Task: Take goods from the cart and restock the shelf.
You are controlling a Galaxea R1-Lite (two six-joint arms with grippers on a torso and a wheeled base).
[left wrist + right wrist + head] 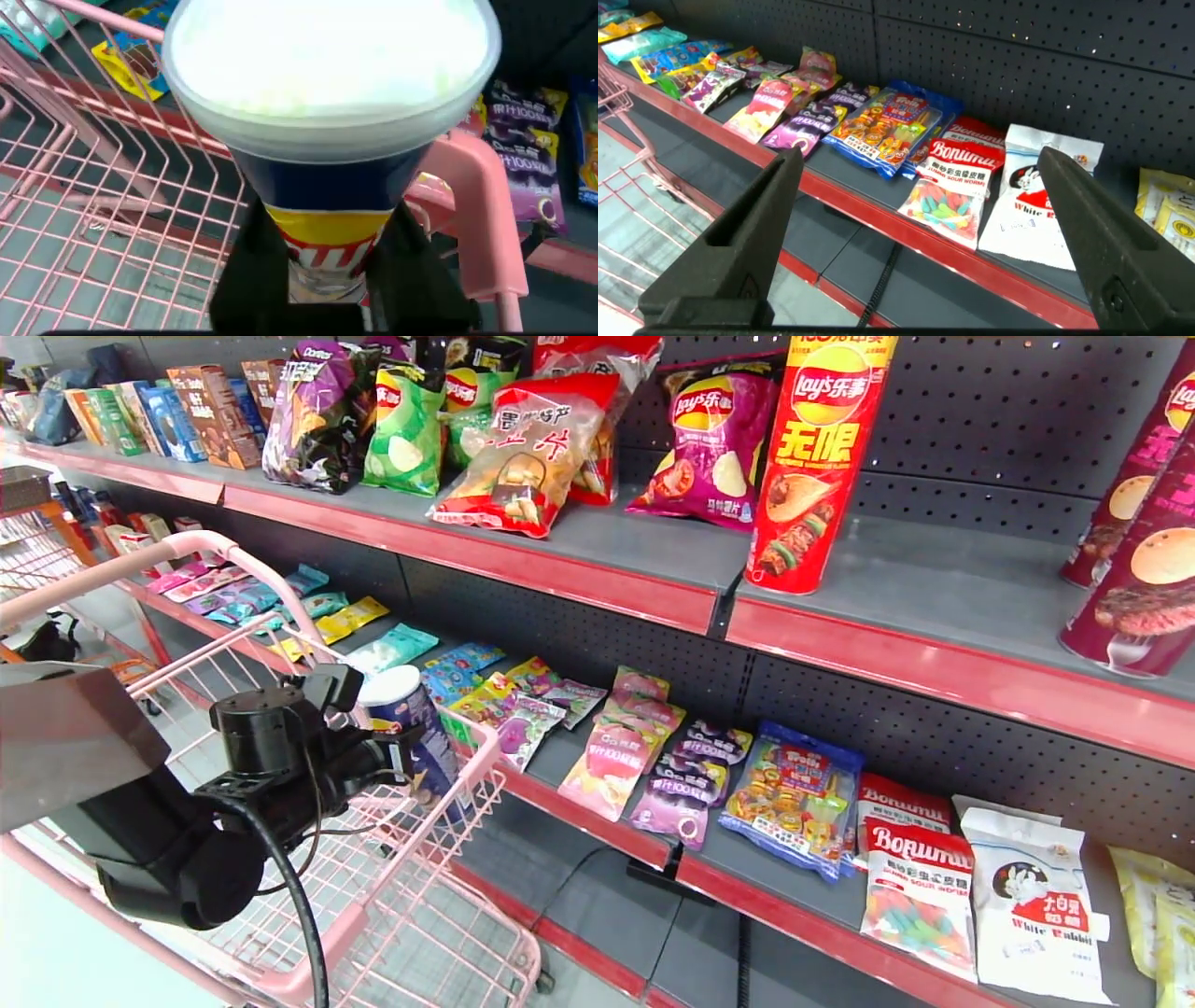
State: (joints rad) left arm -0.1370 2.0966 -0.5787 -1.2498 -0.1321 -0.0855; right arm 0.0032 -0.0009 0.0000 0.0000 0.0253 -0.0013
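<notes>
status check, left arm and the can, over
Left gripper shut on can, can partly inside cart. Right gripper open, empty, facing lower shelf. Cart rim close beside can.

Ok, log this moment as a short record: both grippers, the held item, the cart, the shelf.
left gripper: shut on the blue can
blue can: upright, white lid, at the pink cart's shelf-side corner
right gripper: open, empty, facing the candy bags on the lower shelf
upper shelf: bare stretch beside the red can
</notes>
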